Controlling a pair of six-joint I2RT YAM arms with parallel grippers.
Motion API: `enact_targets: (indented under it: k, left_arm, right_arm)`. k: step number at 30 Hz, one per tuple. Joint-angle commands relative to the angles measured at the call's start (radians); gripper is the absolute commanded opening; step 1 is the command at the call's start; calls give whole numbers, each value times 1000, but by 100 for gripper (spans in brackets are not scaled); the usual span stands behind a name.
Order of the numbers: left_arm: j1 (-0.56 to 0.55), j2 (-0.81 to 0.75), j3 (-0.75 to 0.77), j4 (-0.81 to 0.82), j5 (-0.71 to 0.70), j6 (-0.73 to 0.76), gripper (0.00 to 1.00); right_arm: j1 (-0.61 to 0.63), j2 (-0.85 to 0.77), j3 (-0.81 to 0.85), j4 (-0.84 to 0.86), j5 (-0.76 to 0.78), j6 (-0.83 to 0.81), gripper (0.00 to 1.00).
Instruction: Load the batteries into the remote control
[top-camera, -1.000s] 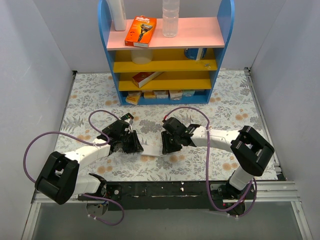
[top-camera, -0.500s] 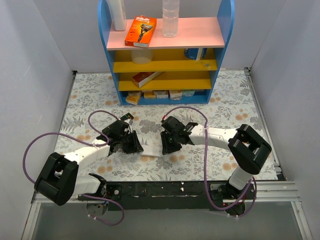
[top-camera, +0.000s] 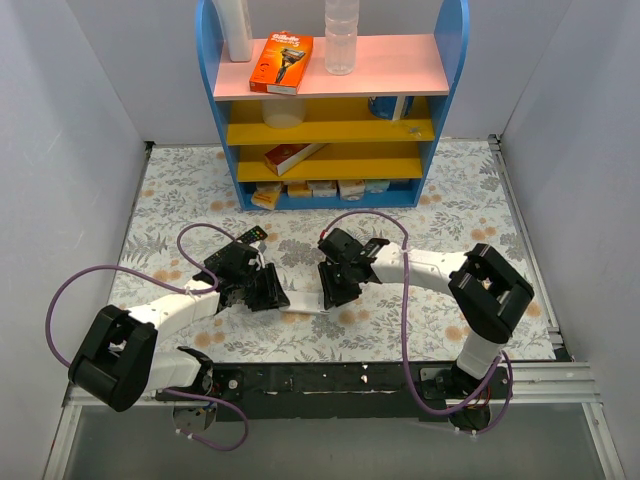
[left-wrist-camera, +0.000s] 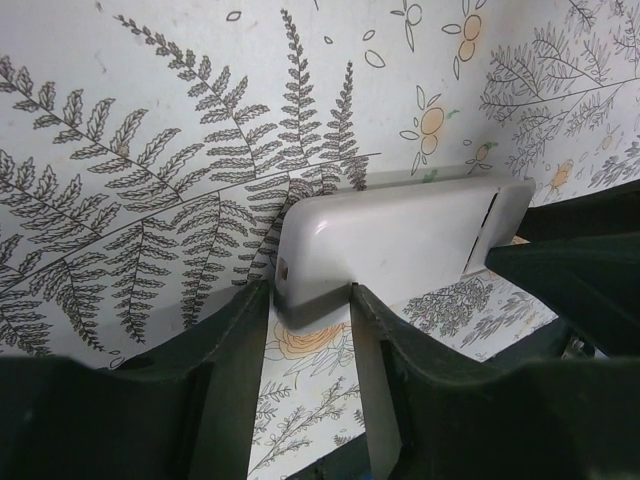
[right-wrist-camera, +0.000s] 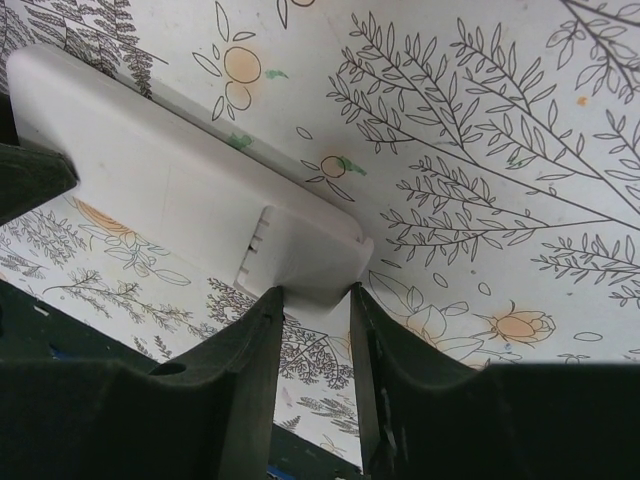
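The remote control (top-camera: 304, 300) hangs back side up just above the table, between my two grippers. In the right wrist view its plain white back (right-wrist-camera: 160, 185) shows a ridged cover near the end, and my right gripper (right-wrist-camera: 317, 292) is shut on that end. In the left wrist view the remote's other end (left-wrist-camera: 400, 235) sits between the tips of my left gripper (left-wrist-camera: 310, 290), whose jaws stand slightly off its sides, open. From above, the left gripper (top-camera: 274, 297) and right gripper (top-camera: 329, 294) face each other. No batteries are in view.
A slim black remote (top-camera: 250, 235) lies just behind the left gripper. A blue shelf unit (top-camera: 330, 110) with boxes and bottles stands at the back. Purple cables (top-camera: 200, 235) loop beside both arms. White walls close in left and right.
My left gripper's jaws have eased apart at the remote's end. The right arm has shifted a little to the left, still gripping the remote.
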Motion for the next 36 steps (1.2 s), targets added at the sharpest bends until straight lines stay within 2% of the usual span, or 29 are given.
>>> enact_targets:
  k: [1,19,28,31,36]
  left_arm:
    - [-4,-15,-10,-7,26,-1,39]
    - [-4,-22,-11,-23,-23,13,46]
    - [-4,-22,-7,-32,-35,19,48]
    - [-4,-23,-5,-35,-41,20,48]
    - [-4,-20,-1,-33,-41,23,49]
  right_arm:
    - [16,17,41,-62,-18,-33,40]
    - [12,-14,123,-129,103,-89,48]
    - [-42,-54,43,-56,80,-75,47]
    - [-63,-82,34,-37,50,-141,48]
    - [-73,-118,12,-31,5,-463,60]
